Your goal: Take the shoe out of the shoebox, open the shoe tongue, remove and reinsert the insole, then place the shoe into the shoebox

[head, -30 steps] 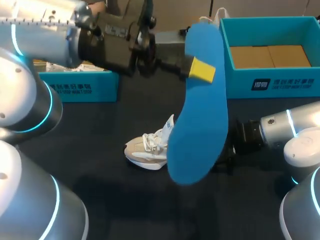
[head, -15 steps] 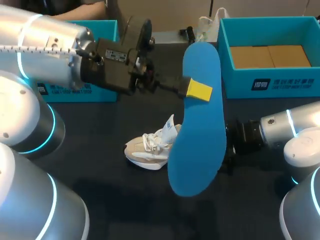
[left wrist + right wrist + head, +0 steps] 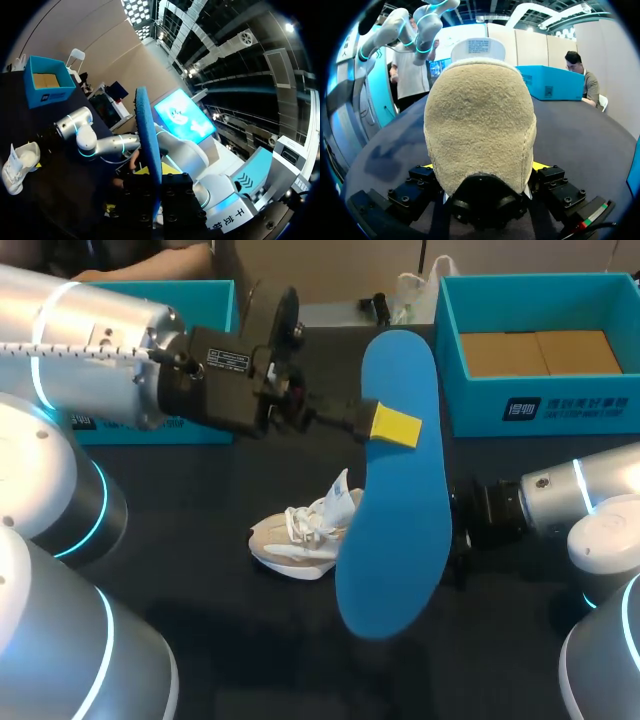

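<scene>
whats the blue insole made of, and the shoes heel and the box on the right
The insole is probably foam: matte blue, thin seen edge-on, with no shine. The heel of the shoe looks suede-like: beige with a fuzzy nap. The shoebox is likely cardboard: smooth teal outside, plain brown panels inside.

Head view: insole (image 3: 400, 530) hides shoe (image 3: 295, 535) heel; wrist view: shoe covers most of right gripper (image 3: 483, 169).

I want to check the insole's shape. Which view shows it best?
The head view: the insole shows its whole blue face, held by the left gripper. The left wrist view sees it edge-on; the right wrist view shows only the shoe.
</scene>
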`<control>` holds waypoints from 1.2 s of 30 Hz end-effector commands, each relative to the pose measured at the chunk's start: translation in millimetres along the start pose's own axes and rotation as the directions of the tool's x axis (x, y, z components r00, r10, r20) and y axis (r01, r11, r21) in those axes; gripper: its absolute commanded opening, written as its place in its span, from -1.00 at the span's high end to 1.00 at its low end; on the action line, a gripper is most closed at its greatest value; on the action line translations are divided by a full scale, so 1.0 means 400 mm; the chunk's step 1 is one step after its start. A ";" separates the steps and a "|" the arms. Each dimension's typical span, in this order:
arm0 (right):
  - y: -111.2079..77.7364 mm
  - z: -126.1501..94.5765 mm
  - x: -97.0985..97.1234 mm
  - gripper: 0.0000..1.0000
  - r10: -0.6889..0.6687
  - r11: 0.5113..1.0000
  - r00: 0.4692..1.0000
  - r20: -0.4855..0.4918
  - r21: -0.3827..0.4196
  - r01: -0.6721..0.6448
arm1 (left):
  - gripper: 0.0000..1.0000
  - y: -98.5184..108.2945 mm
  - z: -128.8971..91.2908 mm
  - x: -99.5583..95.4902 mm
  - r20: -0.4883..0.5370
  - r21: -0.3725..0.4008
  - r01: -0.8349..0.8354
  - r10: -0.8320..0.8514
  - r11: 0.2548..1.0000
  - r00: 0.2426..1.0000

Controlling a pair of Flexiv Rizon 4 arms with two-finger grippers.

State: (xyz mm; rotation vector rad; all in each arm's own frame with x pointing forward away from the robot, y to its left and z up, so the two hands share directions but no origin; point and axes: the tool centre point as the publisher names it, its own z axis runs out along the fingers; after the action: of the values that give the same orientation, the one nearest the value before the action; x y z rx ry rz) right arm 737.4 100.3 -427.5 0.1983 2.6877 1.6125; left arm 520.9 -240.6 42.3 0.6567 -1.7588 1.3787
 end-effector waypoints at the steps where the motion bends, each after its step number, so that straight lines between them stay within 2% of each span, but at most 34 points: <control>1: 0.000 0.000 0.003 1.00 0.001 1.000 1.000 0.001 0.003 -0.001 | 1.00 0.001 0.003 0.005 0.003 0.001 0.000 0.000 1.000 1.000; 8: 0.000 0.000 0.003 0.97 0.001 1.000 1.000 0.001 0.003 -0.001 | 1.00 0.001 0.003 0.005 0.003 0.001 0.000 0.000 1.000 1.000; 9: 0.000 0.000 0.003 0.47 0.001 1.000 1.000 0.001 0.003 -0.001 | 1.00 0.001 0.003 0.005 0.003 0.001 0.000 0.000 1.000 1.000; 10: 0.000 0.000 0.003 -0.16 0.001 1.000 1.000 0.001 0.003 -0.001 | 1.00 0.001 0.003 0.005 0.003 0.001 0.000 0.000 1.000 1.000; 11: 0.000 0.000 0.003 -1.00 0.001 1.000 1.000 0.001 0.003 -0.001 | 1.00 0.001 0.003 0.005 0.003 0.001 0.000 0.000 1.000 1.000; 22: 0.000 0.000 0.003 -1.00 0.001 1.000 1.000 0.001 0.003 -0.001 | 1.00 0.001 0.003 0.005 0.003 0.001 0.000 0.000 1.000 1.000; 30: 0.000 0.000 0.003 -1.00 0.001 1.000 1.000 0.001 0.003 -0.001 | 1.00 -0.037 -0.012 -0.022 0.020 -0.001 -0.001 0.001 1.000 1.000; 36: 0.000 0.000 0.003 -1.00 0.001 1.000 1.000 0.001 0.003 -0.001 | 1.00 -0.055 -0.018 -0.047 0.036 -0.034 -0.003 0.004 0.999 0.999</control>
State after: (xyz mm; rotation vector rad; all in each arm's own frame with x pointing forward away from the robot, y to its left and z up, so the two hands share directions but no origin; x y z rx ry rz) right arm 737.3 100.0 -427.7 0.1986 2.6878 1.6122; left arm 541.1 -235.9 35.3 0.6792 -1.7899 1.3745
